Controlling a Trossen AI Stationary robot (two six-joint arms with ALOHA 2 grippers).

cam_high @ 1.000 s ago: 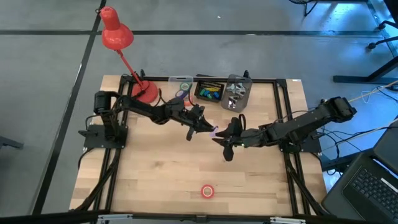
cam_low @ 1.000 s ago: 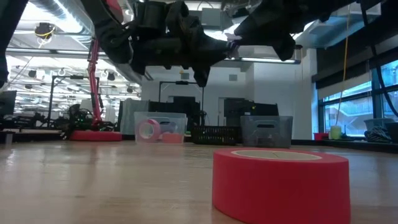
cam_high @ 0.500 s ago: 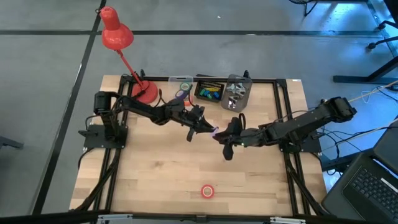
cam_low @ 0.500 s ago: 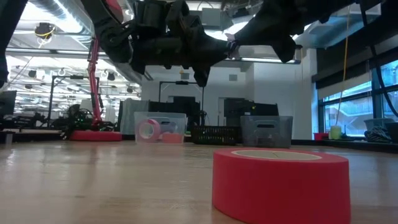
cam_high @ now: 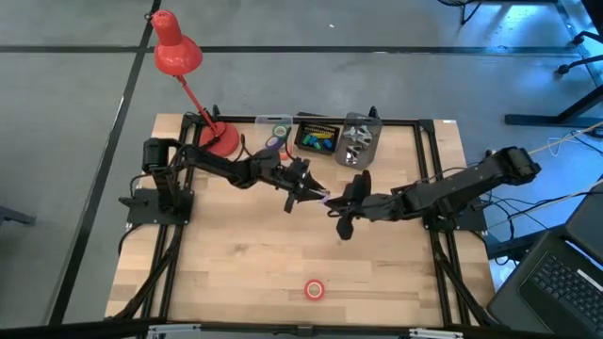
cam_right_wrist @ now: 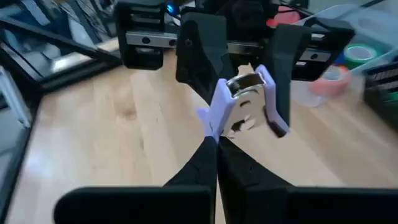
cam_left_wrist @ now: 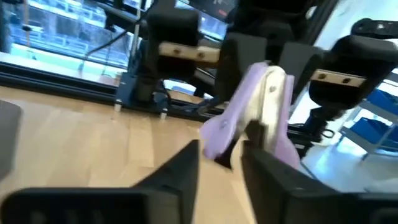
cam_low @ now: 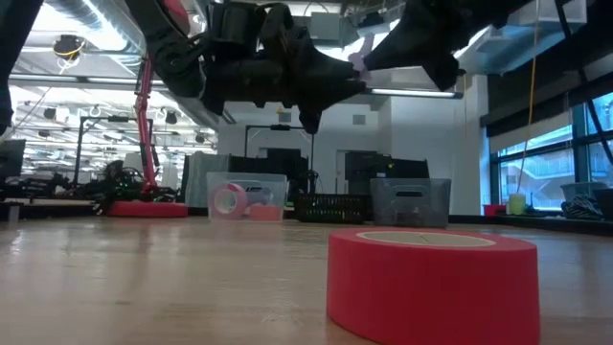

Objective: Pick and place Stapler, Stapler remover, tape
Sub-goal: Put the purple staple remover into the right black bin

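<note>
Grippers met in the air over the middle of the table (cam_high: 236,273) when we looked down from above. The left gripper (cam_high: 316,195) and the right gripper (cam_high: 336,202) both touched a small purple staple remover (cam_high: 326,198). Half a second before, the right gripper sat a bit lower and closer to us; now it had slid a little toward the bins. The left arm had hardly moved. A red tape roll (cam_high: 315,289) lay alone near the front edge, just as before. Behind the arms stood a clear bin (cam_high: 274,129), a black basket (cam_high: 317,136), a grey bin (cam_high: 359,137) and a red lamp (cam_high: 177,55).

From the table-top camera we saw the red tape roll (cam_low: 431,283) big and close, not moved. High above it the dark grippers met, and a bit of the purple staple remover (cam_low: 358,62) showed between them.

From the left wrist camera we saw the left gripper (cam_left_wrist: 221,158) with its fingers a little apart, letting go of the staple remover (cam_left_wrist: 255,112).

From the right wrist camera we saw the right gripper (cam_right_wrist: 217,155) with its fingers pressed together, pinching one purple tip of the staple remover (cam_right_wrist: 239,106). The left arm's fingers (cam_right_wrist: 202,50) stood open around it on the far side.
</note>
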